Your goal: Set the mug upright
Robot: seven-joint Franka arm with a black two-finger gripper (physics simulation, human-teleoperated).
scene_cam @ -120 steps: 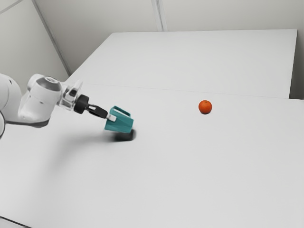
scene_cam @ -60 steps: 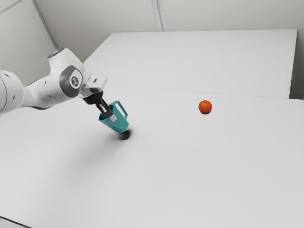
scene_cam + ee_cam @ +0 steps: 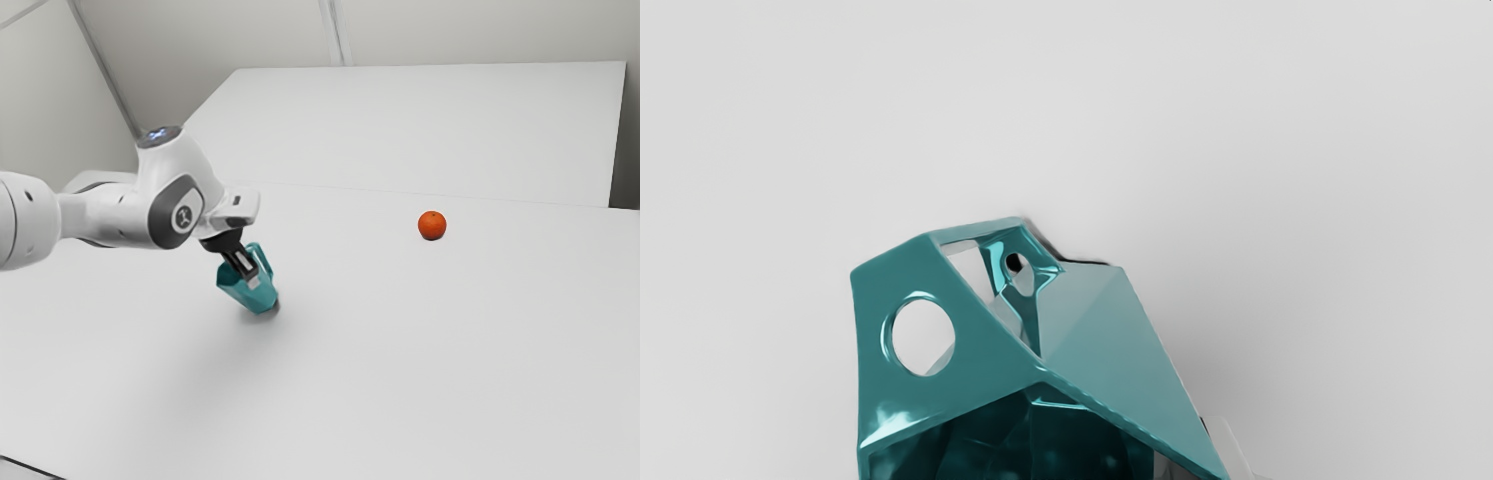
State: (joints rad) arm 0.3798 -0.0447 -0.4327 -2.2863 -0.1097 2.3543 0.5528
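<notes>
At the exterior view's left, low over or touching the table point(image 3: 400, 350), noted the mug point(image 3: 262, 296), leaning, not upright. Could not tell whether its base edge bore on the surface. Saw its mouth turned toward the exterior view's left, with the base lower and the handle point(image 3: 267, 263) on the side toward the orange. Found the end effector point(image 3: 254, 283) closed on the mug, with a pale pad point(image 3: 1228, 443) against the outer wall; could not make out whether gripping across the body or pinching one wall.

Judged rigid, fairly light, glossy enough to slip or pivot under a shallow bite; possibly brittle if knocked. Favoured a hold on the flat facets of the body, clear of the handle, for tipping the mouth upward and bringing the base flat before letting go. Rated the low base rim likeliest to catch during the turn.

Outward, marked the orange point(image 3: 432, 225) well apart, toward the exterior view's right, and wide bare room between. Placed a dark line point(image 3: 32, 467) at the exterior view's lower left corner, also well away.
</notes>
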